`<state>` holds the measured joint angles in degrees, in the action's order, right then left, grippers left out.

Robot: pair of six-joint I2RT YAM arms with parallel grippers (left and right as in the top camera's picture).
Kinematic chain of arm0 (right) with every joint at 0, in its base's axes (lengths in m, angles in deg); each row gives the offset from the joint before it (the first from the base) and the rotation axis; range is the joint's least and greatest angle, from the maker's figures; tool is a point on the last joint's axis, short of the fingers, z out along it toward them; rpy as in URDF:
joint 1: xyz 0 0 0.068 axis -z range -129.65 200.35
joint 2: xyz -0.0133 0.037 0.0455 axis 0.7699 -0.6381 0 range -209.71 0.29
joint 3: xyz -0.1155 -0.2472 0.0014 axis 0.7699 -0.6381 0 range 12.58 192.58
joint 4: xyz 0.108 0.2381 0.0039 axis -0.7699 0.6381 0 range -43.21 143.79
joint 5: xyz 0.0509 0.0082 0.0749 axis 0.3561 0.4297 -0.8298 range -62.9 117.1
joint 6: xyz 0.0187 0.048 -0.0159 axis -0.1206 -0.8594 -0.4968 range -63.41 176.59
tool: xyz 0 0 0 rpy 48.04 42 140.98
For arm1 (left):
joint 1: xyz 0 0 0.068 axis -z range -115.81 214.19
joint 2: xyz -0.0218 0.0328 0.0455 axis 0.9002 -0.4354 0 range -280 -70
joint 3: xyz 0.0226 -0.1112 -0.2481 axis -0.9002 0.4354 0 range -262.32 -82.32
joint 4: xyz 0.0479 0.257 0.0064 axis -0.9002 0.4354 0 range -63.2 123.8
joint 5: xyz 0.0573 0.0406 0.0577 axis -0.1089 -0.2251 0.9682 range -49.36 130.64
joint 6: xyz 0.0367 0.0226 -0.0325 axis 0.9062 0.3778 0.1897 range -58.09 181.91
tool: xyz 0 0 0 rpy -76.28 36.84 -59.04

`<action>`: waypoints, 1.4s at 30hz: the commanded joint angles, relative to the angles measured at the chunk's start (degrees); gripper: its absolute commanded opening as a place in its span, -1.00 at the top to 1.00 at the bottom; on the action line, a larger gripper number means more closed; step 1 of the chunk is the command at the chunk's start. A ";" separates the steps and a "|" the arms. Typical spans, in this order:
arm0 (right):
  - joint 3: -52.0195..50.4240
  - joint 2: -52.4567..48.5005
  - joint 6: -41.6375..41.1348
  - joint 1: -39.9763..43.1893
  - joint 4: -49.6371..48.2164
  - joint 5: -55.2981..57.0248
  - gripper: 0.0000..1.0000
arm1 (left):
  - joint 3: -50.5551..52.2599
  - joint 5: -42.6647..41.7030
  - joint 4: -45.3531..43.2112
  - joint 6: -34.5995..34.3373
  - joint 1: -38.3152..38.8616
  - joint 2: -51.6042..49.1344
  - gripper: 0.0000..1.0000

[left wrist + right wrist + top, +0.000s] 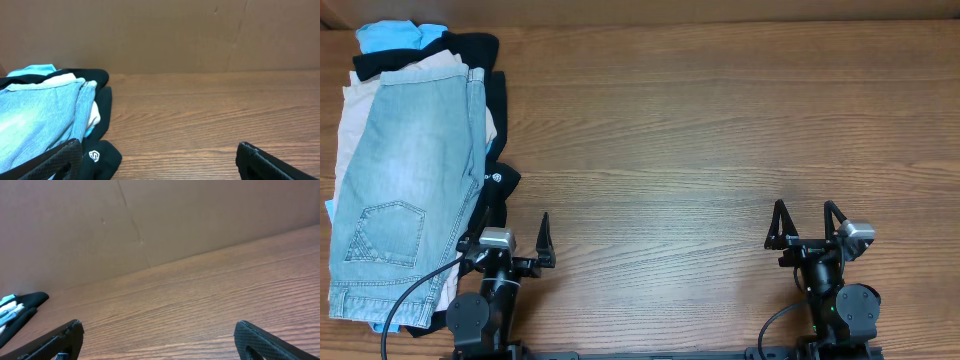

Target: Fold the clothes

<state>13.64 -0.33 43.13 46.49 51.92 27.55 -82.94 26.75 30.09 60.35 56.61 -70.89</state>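
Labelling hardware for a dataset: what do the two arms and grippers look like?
Both arms are black with round joint housings. The left gripper and right gripper each have two black, pointed, textured fingers and a silver-grey wrist camera. A black cable trails from each.

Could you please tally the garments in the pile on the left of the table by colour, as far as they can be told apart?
Pale blue denim shorts: 1
Beige garment: 1
Black garment: 1 at least; the lower layers are hidden
Sky-blue garment: 1
Total: 4 visible
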 commanded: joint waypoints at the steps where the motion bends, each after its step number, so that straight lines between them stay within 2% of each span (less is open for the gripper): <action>1: -0.61 0.46 0.00 -0.26 -0.44 0.35 -1.00 | 0.33 0.79 -0.15 -0.57 0.26 0.63 -1.00; 29: -0.61 0.46 0.00 -0.26 -0.44 0.35 -1.00 | 0.33 0.79 -0.15 -0.57 0.26 0.63 -1.00; 35: -0.57 0.46 0.20 -0.13 -1.64 13.94 -1.00 | 0.33 0.81 -0.15 -0.57 0.26 0.63 -1.00; 42: -0.57 -1.44 -1.11 -0.15 -1.64 14.95 -1.00 | 0.33 0.79 -0.15 -0.57 0.26 0.63 -1.00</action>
<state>13.64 -0.46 43.09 46.51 50.72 40.01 -82.94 26.75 30.09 60.35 56.61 -70.89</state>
